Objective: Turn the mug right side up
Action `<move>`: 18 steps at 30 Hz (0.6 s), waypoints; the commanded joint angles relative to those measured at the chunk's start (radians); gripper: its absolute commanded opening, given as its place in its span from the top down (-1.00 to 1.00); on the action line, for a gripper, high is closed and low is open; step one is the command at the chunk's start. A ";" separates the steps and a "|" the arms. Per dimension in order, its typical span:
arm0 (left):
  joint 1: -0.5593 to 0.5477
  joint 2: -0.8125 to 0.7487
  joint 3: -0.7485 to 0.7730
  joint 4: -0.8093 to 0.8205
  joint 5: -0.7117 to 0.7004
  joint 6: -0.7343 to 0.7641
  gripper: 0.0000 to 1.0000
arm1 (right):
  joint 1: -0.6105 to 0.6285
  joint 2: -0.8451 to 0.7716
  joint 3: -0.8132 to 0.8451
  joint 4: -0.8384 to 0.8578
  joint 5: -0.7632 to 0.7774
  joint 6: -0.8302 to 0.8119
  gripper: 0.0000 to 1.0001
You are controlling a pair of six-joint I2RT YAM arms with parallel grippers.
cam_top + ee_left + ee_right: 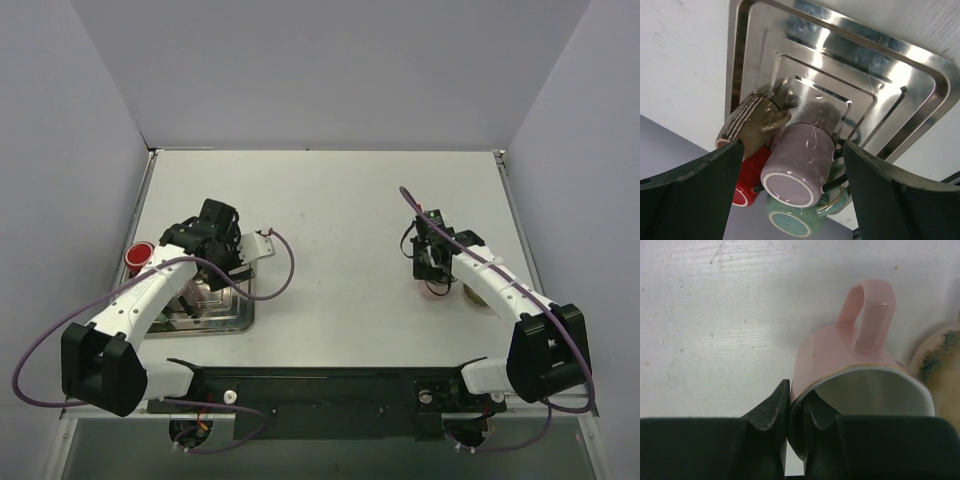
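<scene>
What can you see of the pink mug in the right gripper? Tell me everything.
The pink mug is glossy, seemingly ceramic, white inside, with a thin gold line at the rim and a looped handle. Its mouth faces the wrist camera. The right gripper pinches its wall at the rim, one finger inside, one outside. It is above the white table beside a beige speckled vessel; whether it touches either is unclear.

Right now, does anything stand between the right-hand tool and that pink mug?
Nothing visible does. The right tool is shut on the rim of the pink ceramic mug, one finger inside and one outside. A beige speckled ceramic piece sits close beside the mug, but not between them.
</scene>
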 commanded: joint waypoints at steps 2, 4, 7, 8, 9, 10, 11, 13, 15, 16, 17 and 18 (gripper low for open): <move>0.017 -0.035 -0.095 0.080 -0.133 0.126 -0.82 | -0.025 0.025 0.015 0.010 0.006 -0.027 0.34; 0.026 -0.032 -0.115 0.143 -0.153 0.148 -0.82 | -0.025 0.011 0.030 -0.015 0.013 -0.029 -0.06; 0.040 -0.016 -0.129 0.223 -0.168 0.186 -0.77 | -0.019 -0.059 0.044 -0.049 0.022 -0.029 -0.26; 0.041 -0.003 -0.135 0.266 -0.173 0.227 -0.71 | -0.011 -0.076 0.052 -0.067 0.027 -0.034 -0.82; 0.043 0.011 -0.146 0.283 -0.179 0.247 -0.70 | -0.007 -0.116 0.054 -0.079 0.038 -0.037 -0.97; 0.043 0.020 -0.152 0.301 -0.180 0.307 -0.66 | 0.003 -0.148 0.060 -0.094 0.042 -0.049 -0.97; 0.043 0.046 -0.158 0.307 -0.177 0.336 -0.65 | 0.006 -0.175 0.060 -0.101 0.050 -0.053 -0.97; 0.041 0.094 -0.161 0.317 -0.185 0.425 -0.61 | 0.010 -0.233 0.047 -0.104 0.056 -0.061 -0.97; 0.041 0.138 -0.157 0.301 -0.205 0.535 -0.46 | 0.013 -0.279 0.037 -0.098 0.044 -0.063 -0.97; 0.044 0.151 -0.154 0.280 -0.214 0.550 -0.35 | 0.015 -0.287 0.031 -0.093 0.033 -0.061 -0.97; 0.046 0.169 -0.149 0.266 -0.217 0.580 -0.34 | 0.015 -0.302 0.031 -0.093 0.021 -0.064 -0.97; 0.049 0.175 -0.141 0.221 -0.217 0.596 -0.34 | 0.016 -0.310 0.032 -0.090 0.019 -0.066 -0.98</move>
